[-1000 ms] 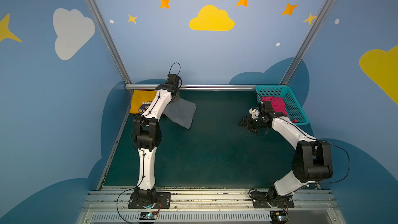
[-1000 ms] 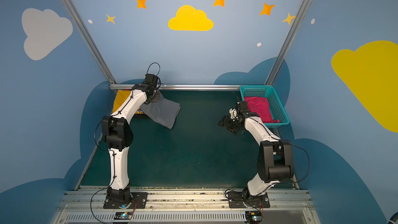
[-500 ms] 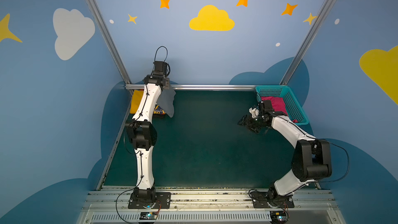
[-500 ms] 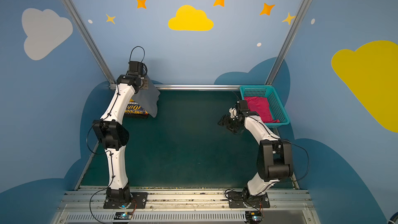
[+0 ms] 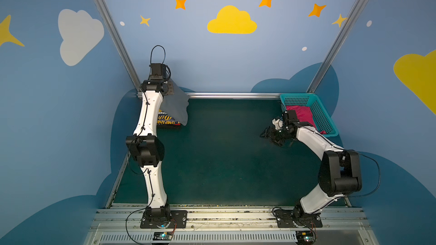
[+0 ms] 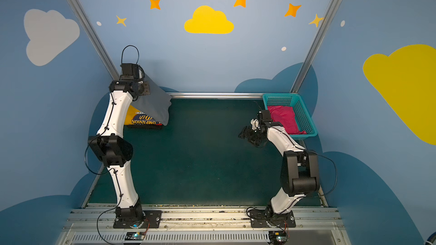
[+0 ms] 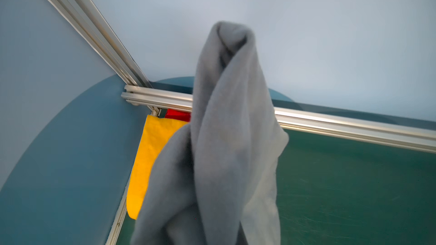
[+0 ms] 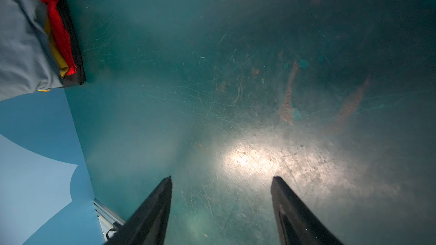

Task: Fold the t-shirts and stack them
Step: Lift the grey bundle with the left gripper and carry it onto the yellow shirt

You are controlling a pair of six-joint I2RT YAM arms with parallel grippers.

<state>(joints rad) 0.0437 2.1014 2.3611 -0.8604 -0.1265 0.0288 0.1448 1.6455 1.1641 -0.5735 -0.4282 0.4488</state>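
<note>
My left gripper (image 6: 146,88) is raised at the back left corner, shut on the slate-grey t-shirt (image 5: 177,107). The shirt hangs bunched from it, and in the left wrist view the grey t-shirt (image 7: 226,137) hides the fingers. Its lower edge drapes over the folded yellow t-shirt (image 6: 141,120) with navy print, which lies on the table below. The magenta-pink t-shirt (image 5: 303,115) lies in the teal basket (image 5: 323,116) at the back right. My right gripper (image 5: 265,135) hovers low over the green table left of the basket, open, with nothing between its fingers (image 8: 162,199).
Red and black cloth layers (image 8: 61,36) lie under the yellow t-shirt. An aluminium rail (image 5: 236,95) runs along the table's back edge, with frame posts at both back corners. Blue walls close in the left, back and right sides.
My left arm has lifted and swung toward the back left corner, pulling the grey t-shirt off the table so it hangs over the yellow one. The right arm has stayed put.
</note>
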